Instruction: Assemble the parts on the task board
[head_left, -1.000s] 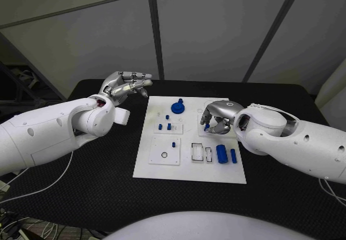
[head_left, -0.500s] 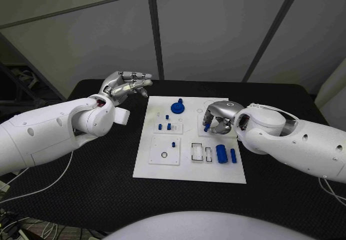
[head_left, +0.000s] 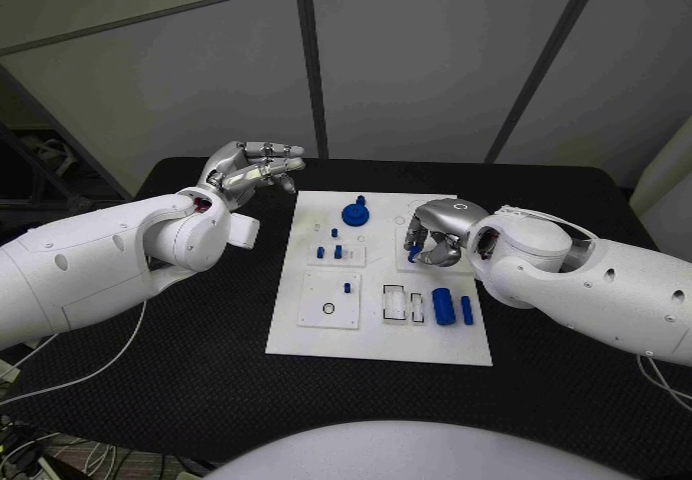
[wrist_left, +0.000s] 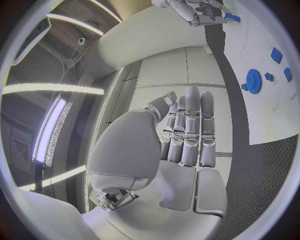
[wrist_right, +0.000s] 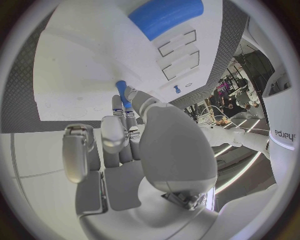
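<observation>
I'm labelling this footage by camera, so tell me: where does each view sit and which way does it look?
Head view: on the robot's head, looking down at the task board; both arms show.
Left wrist view: behind the left hand, raised beside the board, holding nothing.
Right wrist view: behind the right hand, pinching a small blue part over the board.
Head and left wrist views share the blue gear.
</observation>
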